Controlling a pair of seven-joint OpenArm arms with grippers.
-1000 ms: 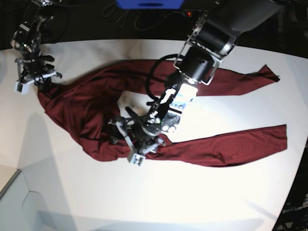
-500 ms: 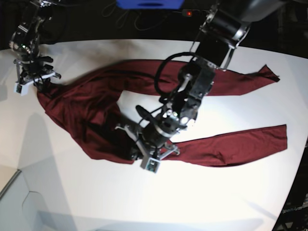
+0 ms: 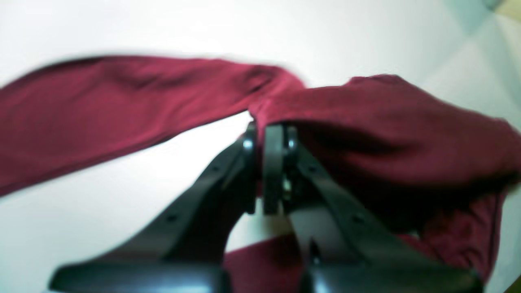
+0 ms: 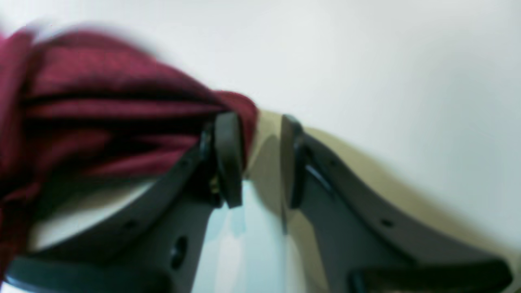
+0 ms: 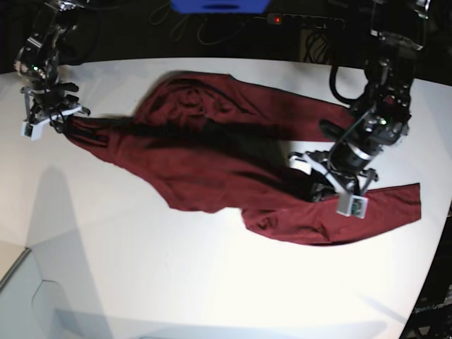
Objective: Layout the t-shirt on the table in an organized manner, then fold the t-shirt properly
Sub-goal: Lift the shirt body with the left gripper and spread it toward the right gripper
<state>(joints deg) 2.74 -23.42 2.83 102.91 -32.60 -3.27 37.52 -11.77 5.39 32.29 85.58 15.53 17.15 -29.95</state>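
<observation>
T-shirt (image 5: 205, 162): crumpled across the worktop (image 5: 141, 282), soft, light, sags and bunches.
Left end effector (image 5: 330, 185): clenched on fabric.
Right end effector (image 5: 51, 113): part open beside an edge; blurred.
Hold: shoulder or hem corner.

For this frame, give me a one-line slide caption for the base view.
The left arm stretches the maroon t-shirt across the white table: right gripper at one corner, left gripper clamped on the other.
</observation>
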